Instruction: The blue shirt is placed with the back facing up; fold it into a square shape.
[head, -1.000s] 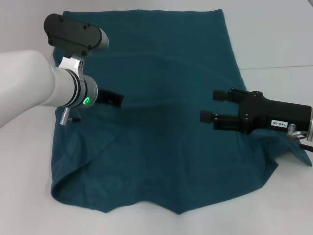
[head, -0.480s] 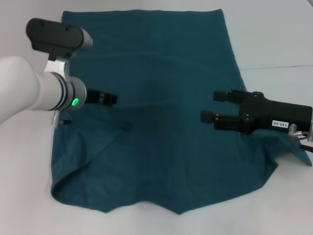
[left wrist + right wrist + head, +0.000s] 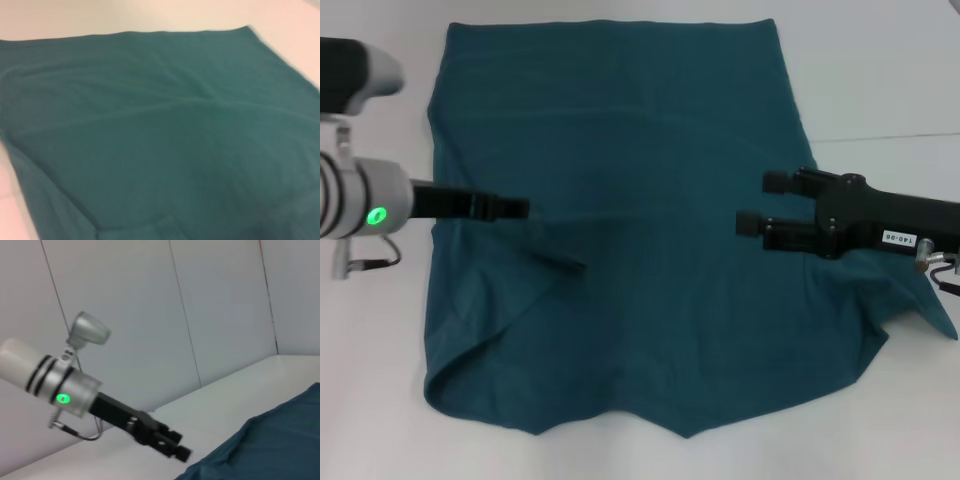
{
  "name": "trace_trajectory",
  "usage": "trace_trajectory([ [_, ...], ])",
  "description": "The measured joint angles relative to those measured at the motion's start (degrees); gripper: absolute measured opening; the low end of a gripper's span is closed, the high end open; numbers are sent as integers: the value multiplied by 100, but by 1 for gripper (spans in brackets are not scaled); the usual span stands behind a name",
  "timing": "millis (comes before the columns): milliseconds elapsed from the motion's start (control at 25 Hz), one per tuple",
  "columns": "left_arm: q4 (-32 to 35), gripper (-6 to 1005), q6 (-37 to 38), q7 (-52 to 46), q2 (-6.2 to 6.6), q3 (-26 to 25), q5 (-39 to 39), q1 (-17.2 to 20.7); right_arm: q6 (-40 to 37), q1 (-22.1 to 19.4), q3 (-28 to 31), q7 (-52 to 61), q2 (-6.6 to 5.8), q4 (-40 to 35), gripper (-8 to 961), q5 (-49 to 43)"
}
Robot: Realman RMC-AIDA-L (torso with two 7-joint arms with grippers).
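Teal-blue soft cotton shirt (image 3: 640,230) lies spread on the white table (image 3: 880,70), neckline toward six o'clock. At nine o'clock the black left gripper (image 3: 510,209) hovers over its edge; only the right wrist view shows its fingers well apart. At three o'clock the black right gripper (image 3: 760,203) is wide apart.
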Motion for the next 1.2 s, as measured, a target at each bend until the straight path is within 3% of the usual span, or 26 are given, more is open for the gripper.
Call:
trace_trajectory([
  [80,446,902,446,105,-8,-75,-157,274,19,10,-10,79,-1,-94,912,1],
  [320,1484,934,1100,414,-30,-30,-328,1187,29,57,-58,383,7,-426,912,-19],
  [640,2000,933,1614,1956,-57,-170,-1296,2153,257,163,-154,1110,-1,-1055,912,-155],
  [1000,1557,932,1529,2838,-57,-77,-1375,2315,429,306,-234,1885,0,-1521,912,-333],
  [1200,1406,931,1331,3076,-57,240,-1336,2319,572,374,-294,2048,-15,-1528,912,-342],
])
